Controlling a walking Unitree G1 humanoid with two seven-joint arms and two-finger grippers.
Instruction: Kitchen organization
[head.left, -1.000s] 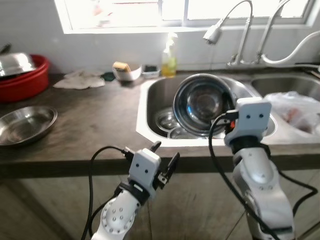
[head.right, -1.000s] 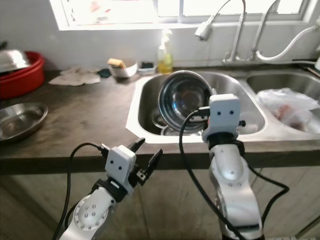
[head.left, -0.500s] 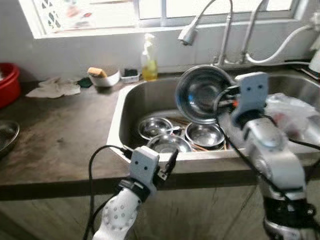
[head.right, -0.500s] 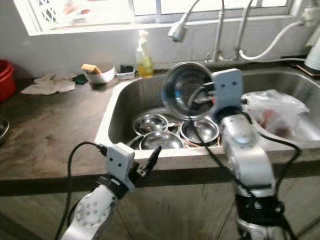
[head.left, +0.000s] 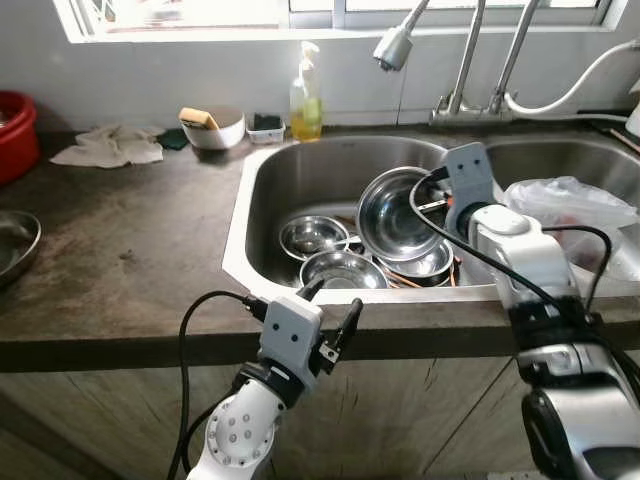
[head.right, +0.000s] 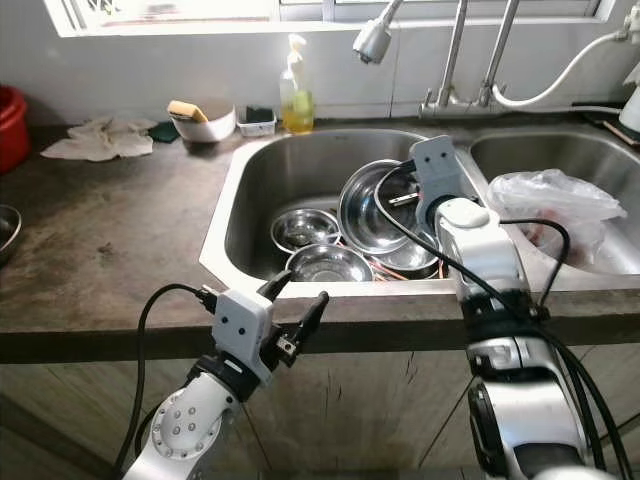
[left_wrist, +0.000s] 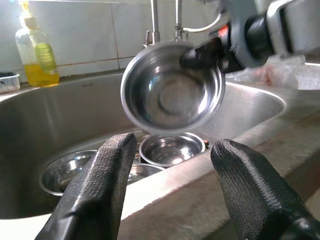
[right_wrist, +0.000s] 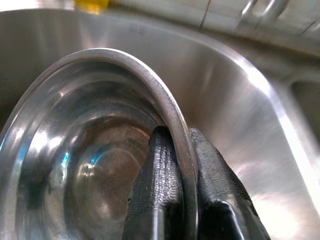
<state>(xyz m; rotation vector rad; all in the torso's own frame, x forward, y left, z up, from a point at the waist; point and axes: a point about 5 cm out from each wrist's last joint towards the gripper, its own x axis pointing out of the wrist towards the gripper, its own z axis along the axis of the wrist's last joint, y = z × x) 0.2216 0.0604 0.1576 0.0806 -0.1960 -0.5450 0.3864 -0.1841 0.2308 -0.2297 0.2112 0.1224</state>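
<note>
Your right pincer (right_wrist: 175, 165) is clamped on the rim of a steel bowl (head.left: 392, 212), one finger inside the rim and one outside, as the right wrist view shows. The bowl is held tilted on edge inside the left sink basin (head.left: 330, 180), its open face turned toward the front edge of the sink, above the other dishes. Below it in the basin lie several smaller steel bowls: one (head.left: 312, 236) toward the basin's left side, one (head.left: 343, 270) against the basin's front wall, and another (head.left: 425, 262) under the held bowl.

Your left pincer (head.left: 333, 315) hangs in front of the worktop (head.left: 130, 260) edge, just below the sink's front left corner, with its fingers (left_wrist: 100, 190) spread apart and holding nothing; its wrist view looks between them at the tilted bowl.

Behind the sink, a yellow dish soap bottle (head.left: 306, 95) stands at the wall, with a small white bowl holding a sponge (head.left: 213, 125) to the left of it and a crumpled cloth (head.left: 105, 148) farther left. A spray faucet head (head.left: 393, 46) hangs over the back of the sink. In the basin to the right of the sink lies a crumpled plastic bag (head.left: 570, 205). Far left of the sink on the worktop you see part of a steel plate (head.left: 15, 245) and a red tub (head.left: 12, 130)
</note>
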